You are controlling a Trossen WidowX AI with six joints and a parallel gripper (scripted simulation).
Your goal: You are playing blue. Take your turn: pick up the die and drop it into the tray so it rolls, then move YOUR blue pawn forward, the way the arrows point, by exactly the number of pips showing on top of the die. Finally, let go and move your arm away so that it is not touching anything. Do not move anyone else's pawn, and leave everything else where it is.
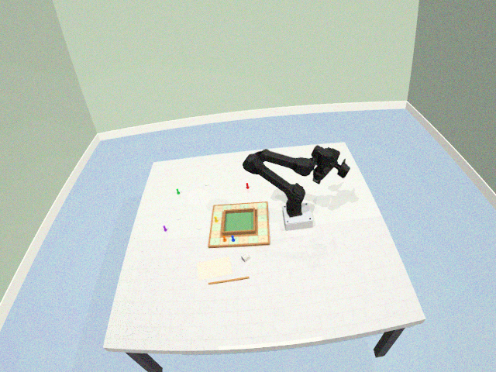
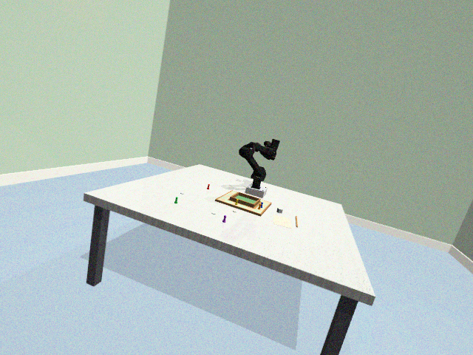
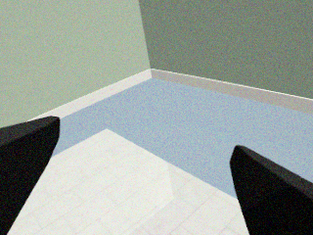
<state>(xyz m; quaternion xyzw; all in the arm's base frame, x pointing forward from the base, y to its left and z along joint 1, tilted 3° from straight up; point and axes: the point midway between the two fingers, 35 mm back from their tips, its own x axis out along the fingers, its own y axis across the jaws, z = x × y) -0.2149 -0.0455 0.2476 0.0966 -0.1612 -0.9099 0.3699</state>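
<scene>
The game board [image 1: 239,224] lies on the white table [image 1: 280,296], a square wooden-edged board with a ring of pale squares around a green-floored tray [image 1: 239,221] sunk in its middle. The arm's pale base [image 1: 297,218] stands just beside the board's right edge. From there the black arm [image 1: 280,172] folds up and back, away from the board, and its gripper [image 1: 320,176] hangs in the air above the table's far right part, well apart from the board. In the wrist view the two dark fingers stand wide apart with only table corner and blue floor [image 3: 205,113] between them; the gripper holds nothing.

The white die [image 1: 245,258] rests on the table just in front of the board's near edge, outside the tray. Its pips are too small to read. The blue pawn [image 1: 232,238] stands upright on the board's near row of squares, just beside an orange pawn [image 1: 225,239] to its left. A yellow pawn [image 1: 215,219] stands on the board's left column.

Off the board, a red pawn [image 1: 246,185] stands behind it, a green pawn [image 1: 177,191] farther behind and to its left, and a purple pawn [image 1: 164,228] well to its left. In front of the board, past the die, lie a cream card [image 1: 215,267] and a thin wooden stick [image 1: 229,280].
</scene>
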